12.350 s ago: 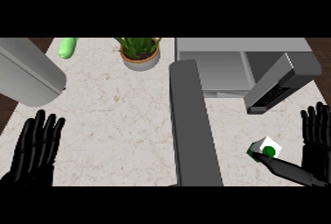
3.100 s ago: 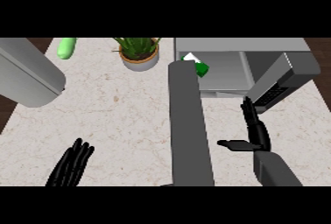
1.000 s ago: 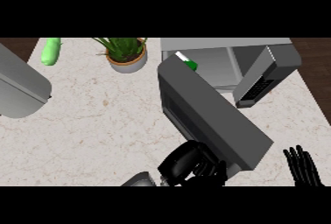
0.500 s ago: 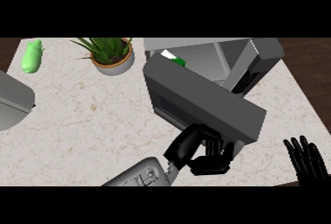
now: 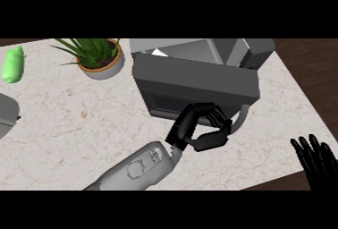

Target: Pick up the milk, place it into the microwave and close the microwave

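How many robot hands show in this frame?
2. The left hand is against the front of the microwave door; the right hand rests open at the view's lower right edge. Neither is hidden.

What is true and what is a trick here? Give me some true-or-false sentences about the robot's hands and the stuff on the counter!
1. The left hand is up against the microwave door. True.
2. The right hand is holding the milk. False: it rests open at the lower right edge, fingers up, holding nothing.
3. A potted plant stands to the left of the microwave. True.
4. The green vegetable lies inside the microwave. False: it lies on the counter at the far left, beyond the plant.
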{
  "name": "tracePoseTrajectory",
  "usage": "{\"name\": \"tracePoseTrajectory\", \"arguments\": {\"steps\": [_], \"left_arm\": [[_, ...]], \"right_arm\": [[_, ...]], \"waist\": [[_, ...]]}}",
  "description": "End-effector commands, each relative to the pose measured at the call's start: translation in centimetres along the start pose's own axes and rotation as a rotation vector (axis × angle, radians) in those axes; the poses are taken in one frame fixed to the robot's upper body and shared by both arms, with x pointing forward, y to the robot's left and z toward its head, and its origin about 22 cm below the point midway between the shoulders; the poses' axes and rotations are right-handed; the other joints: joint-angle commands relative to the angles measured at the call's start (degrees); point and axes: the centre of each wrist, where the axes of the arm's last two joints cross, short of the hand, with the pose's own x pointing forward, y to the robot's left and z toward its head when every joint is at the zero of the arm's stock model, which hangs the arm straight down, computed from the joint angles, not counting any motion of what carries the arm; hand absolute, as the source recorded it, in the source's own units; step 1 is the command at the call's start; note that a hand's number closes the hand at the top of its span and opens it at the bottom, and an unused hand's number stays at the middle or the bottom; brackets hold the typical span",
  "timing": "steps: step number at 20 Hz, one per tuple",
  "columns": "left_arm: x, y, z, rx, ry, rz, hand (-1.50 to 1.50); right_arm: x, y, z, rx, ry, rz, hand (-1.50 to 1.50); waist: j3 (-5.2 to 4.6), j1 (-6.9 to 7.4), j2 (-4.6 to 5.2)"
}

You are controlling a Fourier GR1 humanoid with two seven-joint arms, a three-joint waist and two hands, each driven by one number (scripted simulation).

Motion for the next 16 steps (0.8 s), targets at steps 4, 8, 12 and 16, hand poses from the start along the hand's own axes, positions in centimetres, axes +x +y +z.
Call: {"name": "tracePoseTrajectory", "arguments": {"steps": [4, 8, 12, 16], "left_arm": [[1.7, 2.1, -3.0, 0.138, -0.048, 0.07, 1.5], [2.5, 2.8, -4.3, 0.17, -0.057, 0.101, 1.5], [2.5, 3.7, -5.4, 0.205, -0.074, 0.094, 1.5], [3.0, 4.4, -6.3, 0.227, -0.072, 0.121, 1.5]], "right_arm": [[1.4, 0.6, -1.1, 0.106, -0.036, -0.077, -1.5], [2.0, 0.7, -1.3, 0.118, -0.042, -0.103, -1.5], [2.6, 0.9, -1.5, 0.117, -0.035, -0.106, -1.5], [3.7, 0.4, -2.0, 0.145, -0.033, -0.09, -1.5]], "waist": [[-0.12, -3.14, 1.1], [0.06, -4.55, 1.36], [0.1, -5.97, 1.91], [0.05, -6.9, 2.21]]}}
